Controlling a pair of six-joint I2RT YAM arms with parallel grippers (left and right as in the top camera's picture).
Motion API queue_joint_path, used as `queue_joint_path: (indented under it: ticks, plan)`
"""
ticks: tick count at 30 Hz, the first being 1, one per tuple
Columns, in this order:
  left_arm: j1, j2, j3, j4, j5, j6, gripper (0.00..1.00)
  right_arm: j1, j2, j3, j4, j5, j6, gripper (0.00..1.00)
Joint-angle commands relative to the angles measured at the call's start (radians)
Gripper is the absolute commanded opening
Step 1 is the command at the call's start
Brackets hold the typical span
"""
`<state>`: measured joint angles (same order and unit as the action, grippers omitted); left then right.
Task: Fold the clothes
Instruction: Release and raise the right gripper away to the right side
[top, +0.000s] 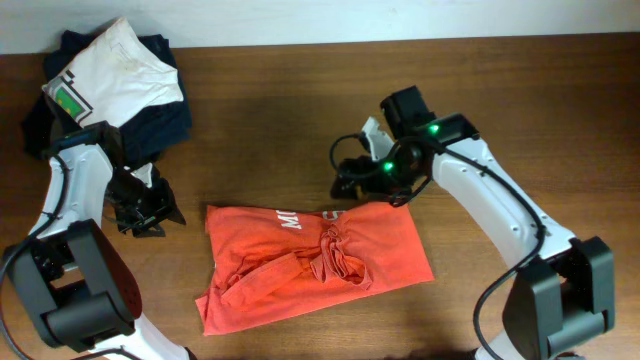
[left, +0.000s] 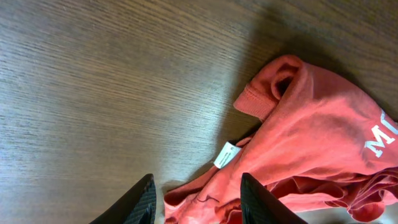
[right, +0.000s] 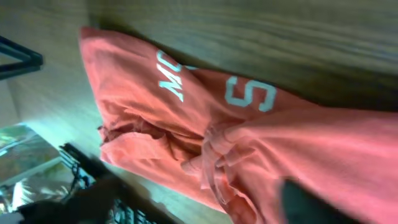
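Note:
An orange-red T-shirt (top: 315, 260) with white lettering lies crumpled on the wooden table, its middle bunched into folds. My left gripper (top: 147, 210) is open and empty, just off the shirt's left edge. In the left wrist view its jaws (left: 196, 202) frame the shirt's (left: 311, 130) rumpled edge, with the white neck tag (left: 227, 154) just ahead. My right gripper (top: 352, 182) hovers at the shirt's far edge, near the lettering. In the right wrist view its blurred jaws (right: 205, 205) stand wide apart over the shirt (right: 186, 118), holding nothing.
A pile of dark navy garments (top: 150, 125) with a white shirt with a green patch (top: 115, 75) on top sits at the back left corner. Bare wooden table (top: 250, 110) surrounds the orange shirt.

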<state>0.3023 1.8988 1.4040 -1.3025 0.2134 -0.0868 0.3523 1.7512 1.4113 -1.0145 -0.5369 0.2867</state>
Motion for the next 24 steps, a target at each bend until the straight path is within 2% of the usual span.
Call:
queue_joint_path:
  ticks: [1,2,5,8,10,12,13,14,15,17,18,20,21,22,23,24]
  plan:
    - [-0.002,-0.003,-0.005,-0.011,0.012,0.009,0.43,0.043,0.021,-0.083,0.027,0.152,0.082,0.11]
    - [-0.001,-0.003,-0.005,-0.011,0.012,0.009,0.43,0.07,0.037,-0.129,0.073,0.153,0.125,0.04]
    - [-0.001,-0.003,-0.005,-0.011,0.012,0.009,0.43,0.138,0.103,-0.2,0.188,0.154,0.212,0.04]
    - [-0.001,-0.003,-0.005,-0.014,0.012,0.009,0.43,0.204,0.171,-0.2,0.299,0.125,0.22,0.04]
    - [-0.002,-0.003,-0.005,-0.029,0.016,0.009,0.42,0.197,0.168,-0.165,0.297,0.121,0.21,0.05]
    - [-0.003,-0.003,-0.005,-0.053,0.095,0.063,0.33,0.163,0.167,-0.05,0.159,0.1,0.134,0.09]
    - [-0.008,-0.013,-0.005,-0.069,0.155,0.108,0.33,0.123,0.166,0.077,0.005,0.104,0.059,0.29]
    - [-0.014,-0.027,-0.005,-0.078,0.158,0.114,0.33,0.08,0.166,0.191,-0.123,0.118,0.022,0.81]
    - [-0.024,-0.057,-0.005,-0.084,0.157,0.118,0.33,0.027,0.166,0.308,-0.242,0.154,-0.005,0.99]
    - [-0.069,-0.167,-0.005,-0.107,0.158,0.117,0.35,-0.118,0.166,0.512,-0.417,0.306,-0.01,0.99]
    - [-0.098,-0.223,-0.009,-0.148,0.158,0.117,0.39,-0.195,0.166,0.568,-0.467,0.334,-0.01,0.99]
    - [-0.149,-0.327,-0.067,-0.166,0.157,0.082,0.5,-0.348,0.167,0.584,-0.512,0.34,-0.01,0.99]
    - [-0.18,-0.399,-0.144,-0.132,0.156,0.057,0.61,-0.401,0.167,0.584,-0.516,0.34,-0.01,0.99]
    - [-0.201,-0.454,-0.223,-0.085,0.154,0.003,0.63,-0.453,0.167,0.584,-0.519,0.34,-0.01,0.99]
    - [-0.209,-0.485,-0.283,-0.038,0.153,-0.034,0.69,-0.494,0.167,0.584,-0.536,0.339,-0.01,0.99]
    - [-0.21,-0.512,-0.353,0.026,0.144,-0.078,0.81,-0.537,0.167,0.584,-0.56,0.339,-0.01,0.99]
